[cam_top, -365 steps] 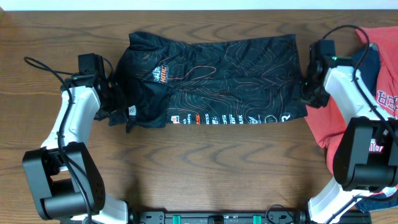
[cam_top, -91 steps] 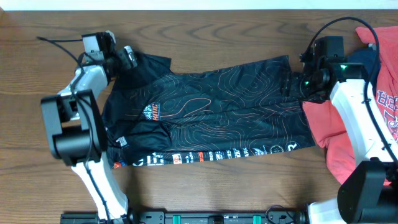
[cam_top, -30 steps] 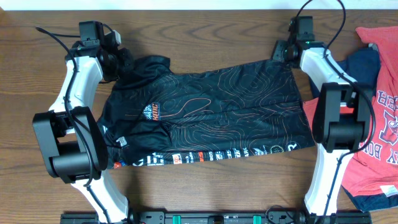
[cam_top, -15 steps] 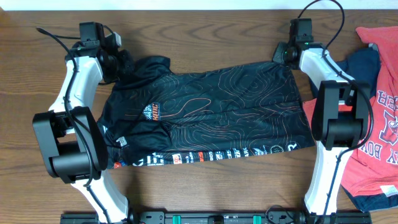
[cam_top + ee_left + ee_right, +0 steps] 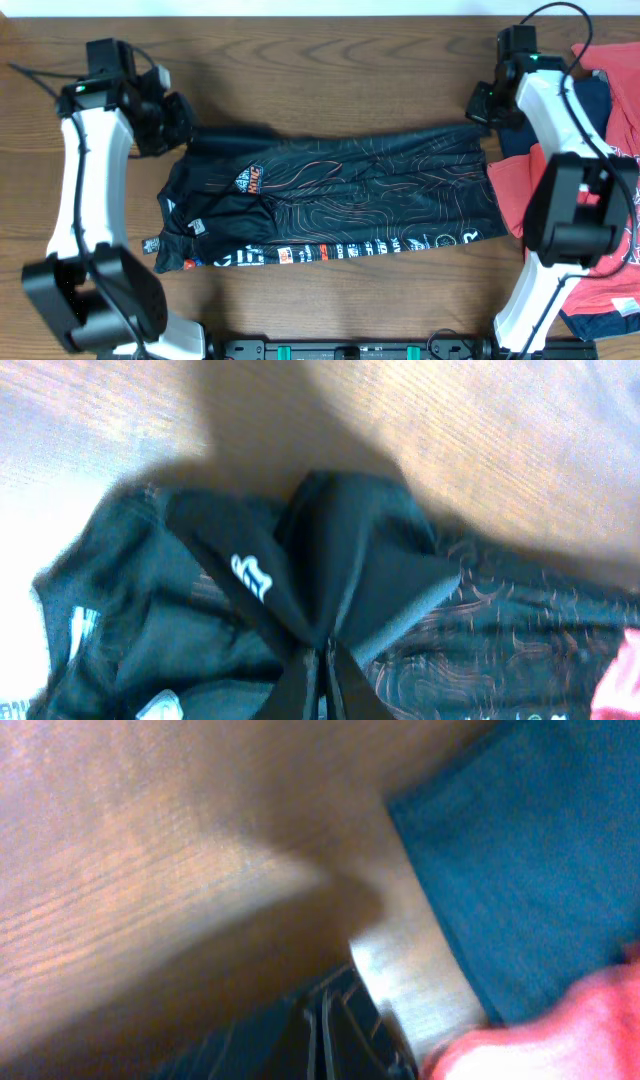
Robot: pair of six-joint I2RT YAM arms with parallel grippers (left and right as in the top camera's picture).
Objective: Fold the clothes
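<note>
The black jersey (image 5: 340,190) with orange contour lines lies spread across the middle of the table, its white lettering along the near hem. My left gripper (image 5: 183,125) is shut on the jersey's far left shoulder, and in the left wrist view the fingers (image 5: 322,678) pinch a raised fold of the black cloth (image 5: 360,560). My right gripper (image 5: 482,110) is shut on the jersey's far right corner. The right wrist view shows its fingertips (image 5: 325,1035) closed on dark fabric (image 5: 265,1045). The far edge hangs slack between the two grippers.
A red T-shirt (image 5: 515,190) and a navy T-shirt (image 5: 590,100) lie heaped at the right edge, just beside the jersey; both show in the right wrist view, navy (image 5: 520,850) and red (image 5: 560,1020). Bare wooden table (image 5: 330,60) lies behind the jersey.
The right gripper has shut on the jersey's far right corner. Both arms have moved toward the far side of the table, and the jersey looks narrower.
</note>
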